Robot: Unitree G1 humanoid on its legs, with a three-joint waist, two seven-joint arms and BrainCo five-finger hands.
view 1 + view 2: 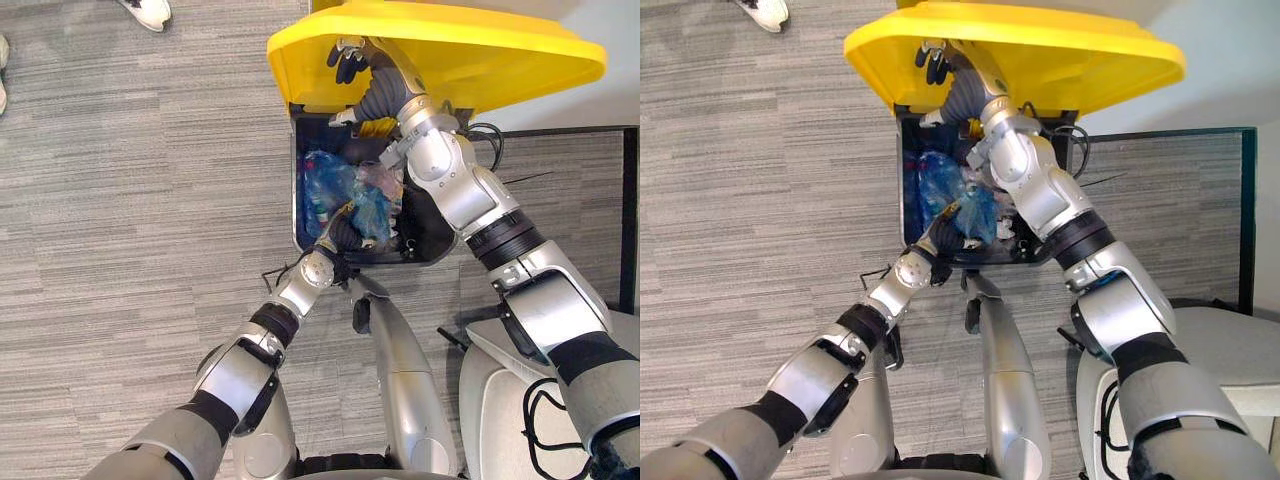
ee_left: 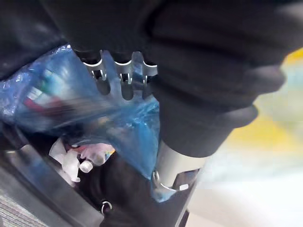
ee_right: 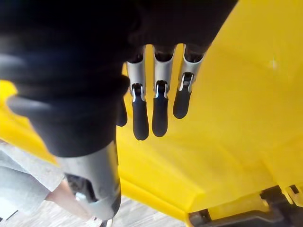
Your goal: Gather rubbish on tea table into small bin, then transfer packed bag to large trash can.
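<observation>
I see left hand (image 1: pixel 343 236) opening over blue bag (image 1: pixel 335 185), bag just under it inside trash can (image 1: pixel 298 180) | right hand (image 1: pixel 350 62) straight-fingered, propping lid (image 1: pixel 480 50)

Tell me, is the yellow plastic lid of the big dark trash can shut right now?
No, the yellow plastic lid stands raised with the right hand against its underside, and the dark trash can lies open below.

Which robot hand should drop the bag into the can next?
Left: the left robot hand opens over the blue bag inside the large trash can; the right robot hand props the yellow lid.
</observation>
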